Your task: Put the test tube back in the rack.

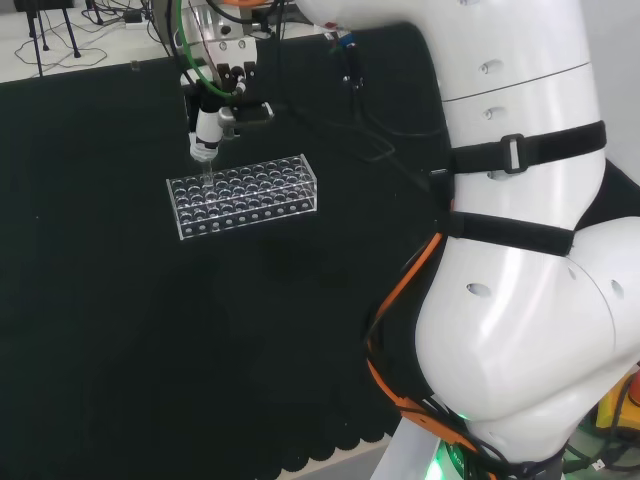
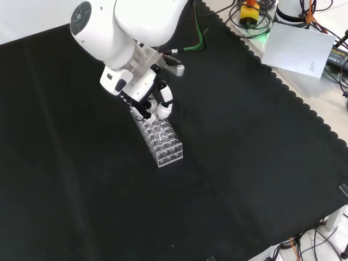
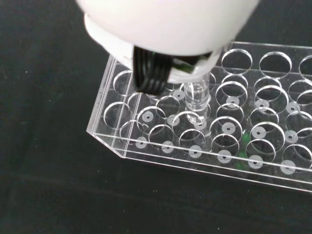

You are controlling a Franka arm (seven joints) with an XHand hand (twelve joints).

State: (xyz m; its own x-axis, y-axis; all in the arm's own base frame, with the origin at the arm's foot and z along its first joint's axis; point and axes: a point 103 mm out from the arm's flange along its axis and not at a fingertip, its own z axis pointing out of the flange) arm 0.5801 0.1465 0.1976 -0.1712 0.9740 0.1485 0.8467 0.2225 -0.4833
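A clear plastic rack point(image 1: 245, 195) with several rows of round holes lies on the black cloth; it is also in the front view point(image 2: 161, 138) and the wrist view point(image 3: 161, 146). The hand point(image 1: 208, 128) hovers over the rack's left end in the head view, fingers curled round a clear test tube point(image 3: 197, 100). The tube stands upright, its lower end inside a hole near the rack's end. In the front view the hand point(image 2: 162, 107) sits over the rack's far end.
The arm's white links point(image 1: 520, 250) stand at the right of the head view. Cables point(image 1: 370, 130) lie on the cloth behind the rack. Past the cloth's scalloped edge in the front view lie a white sheet point(image 2: 299, 49) and gear.
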